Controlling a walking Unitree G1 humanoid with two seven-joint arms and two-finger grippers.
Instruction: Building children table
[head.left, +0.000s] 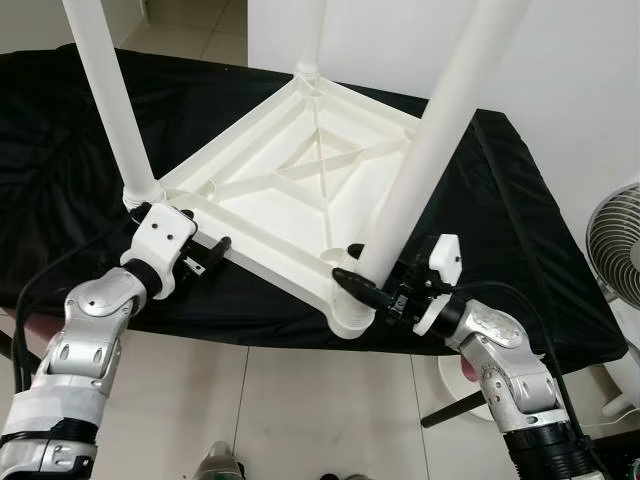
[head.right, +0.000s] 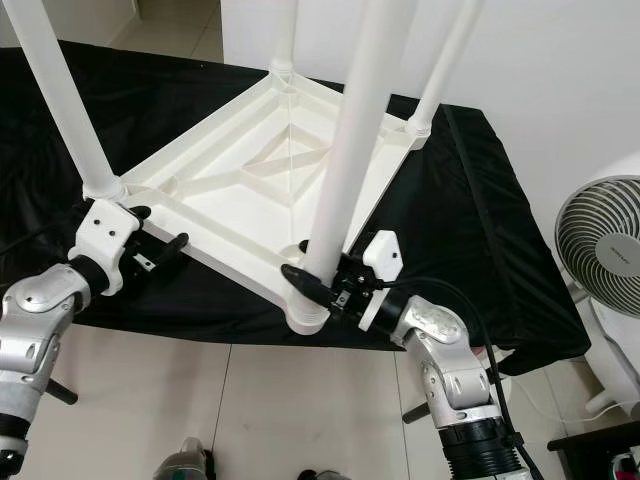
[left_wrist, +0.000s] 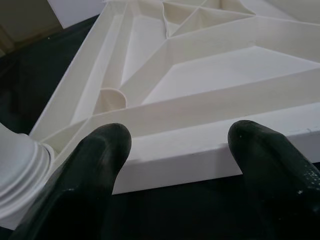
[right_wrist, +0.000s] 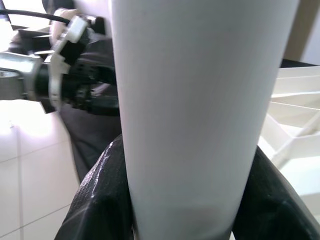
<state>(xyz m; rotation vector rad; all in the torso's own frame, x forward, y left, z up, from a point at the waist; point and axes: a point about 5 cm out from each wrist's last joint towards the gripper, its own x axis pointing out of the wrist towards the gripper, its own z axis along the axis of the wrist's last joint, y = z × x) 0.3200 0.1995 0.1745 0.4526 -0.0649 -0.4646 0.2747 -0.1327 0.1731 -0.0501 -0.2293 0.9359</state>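
The white plastic children's table top (head.left: 300, 185) lies upside down on a surface draped in black cloth (head.left: 520, 230), its ribbed underside facing up. Four white legs stand in its corner sockets: the near-left leg (head.left: 110, 100), the far leg (head.left: 308, 35), the far-right leg (head.right: 450, 60), and the near-right leg (head.left: 430, 150), which leans a little and meets its socket (head.left: 352, 320) at the corner overhanging the cloth's edge.

The right gripper (head.left: 375, 290) is clamped on the near-right leg just above the socket; in the right wrist view its black fingers (right_wrist: 100, 200) press on both sides of the leg. The left gripper (head.left: 212, 255) has its fingers apart, both over the near edge rim of the table top beside the near-left leg's socket, apparently bracing the top and not gripping.

The build looks nearly complete: all four legs are in place. What appears left is seating or tightening this last leg until it is straight, then turning the table upright. A white fan (head.right: 605, 250) stands on the tiled floor (head.left: 300, 400) to the right.
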